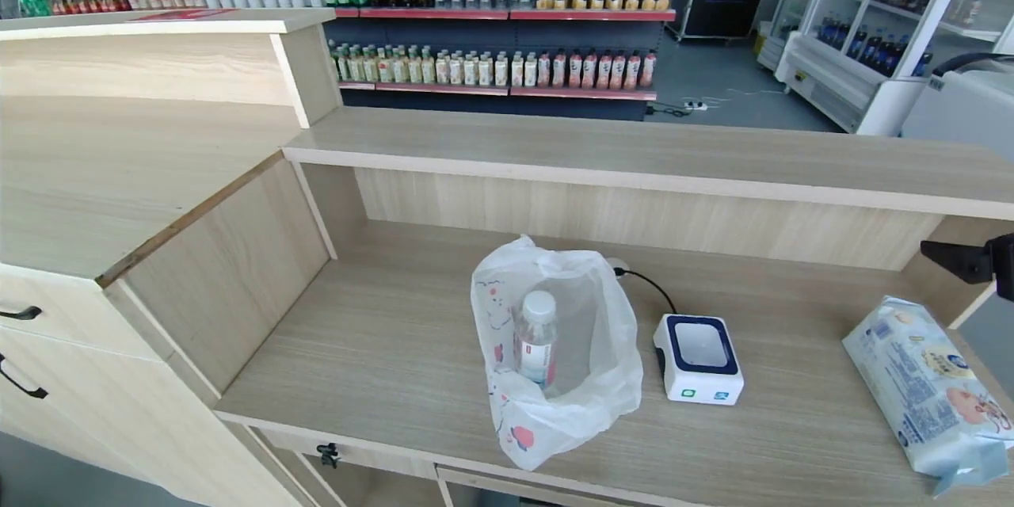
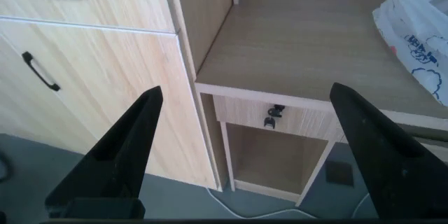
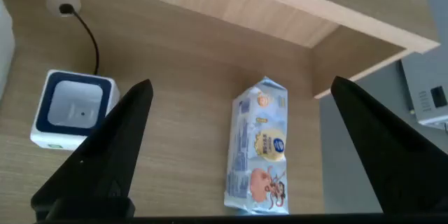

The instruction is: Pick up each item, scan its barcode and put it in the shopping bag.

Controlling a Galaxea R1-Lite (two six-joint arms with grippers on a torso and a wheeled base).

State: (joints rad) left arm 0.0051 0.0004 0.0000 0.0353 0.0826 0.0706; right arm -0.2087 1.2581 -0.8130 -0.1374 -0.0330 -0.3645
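Wipes pack at counter's front-right corner, long axis back-to-front, not yet bagged. R gripper hangs above it, fingers wide apart across its short width; nearer arm. L gripper also apart, off front-left corner. Scanner betw. pack and shopping bag; bottle inside.

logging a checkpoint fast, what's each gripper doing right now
left gripper: open, holding nothing
right gripper: open, holding nothing
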